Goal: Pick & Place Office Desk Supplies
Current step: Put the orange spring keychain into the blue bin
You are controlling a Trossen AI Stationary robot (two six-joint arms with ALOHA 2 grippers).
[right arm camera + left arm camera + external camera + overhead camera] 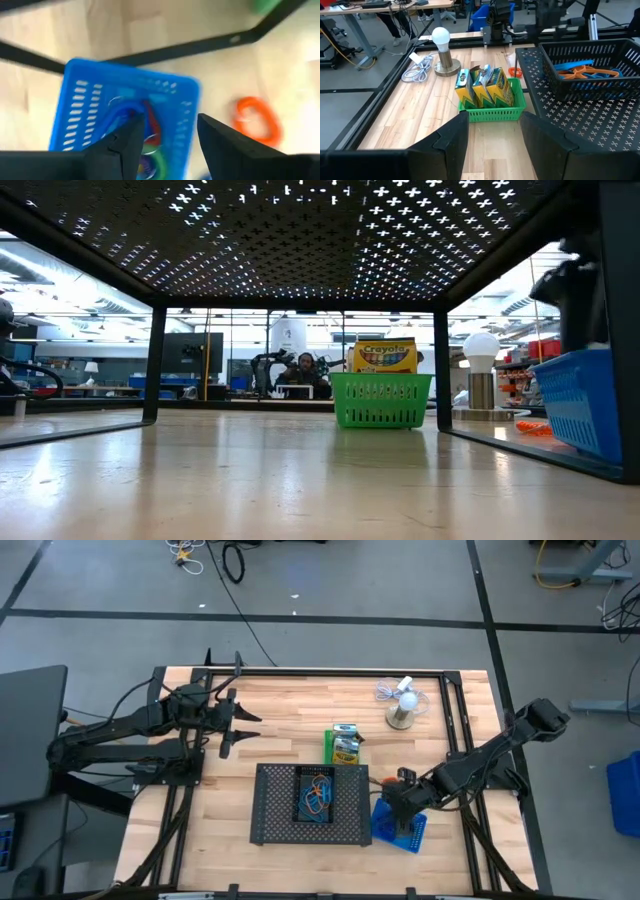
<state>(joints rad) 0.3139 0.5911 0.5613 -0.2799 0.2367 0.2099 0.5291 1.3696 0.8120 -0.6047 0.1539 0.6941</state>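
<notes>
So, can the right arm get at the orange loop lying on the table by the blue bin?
Probably yes. The right gripper hangs open over the blue bin, and the orange loop lies on bare wood beside it, with nothing on top of it.

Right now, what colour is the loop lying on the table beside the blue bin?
Orange loop, clearest in the right wrist view.

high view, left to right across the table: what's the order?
left claw → black mesh tray → green bin → right claw above the blue bin → white light bulb
</notes>
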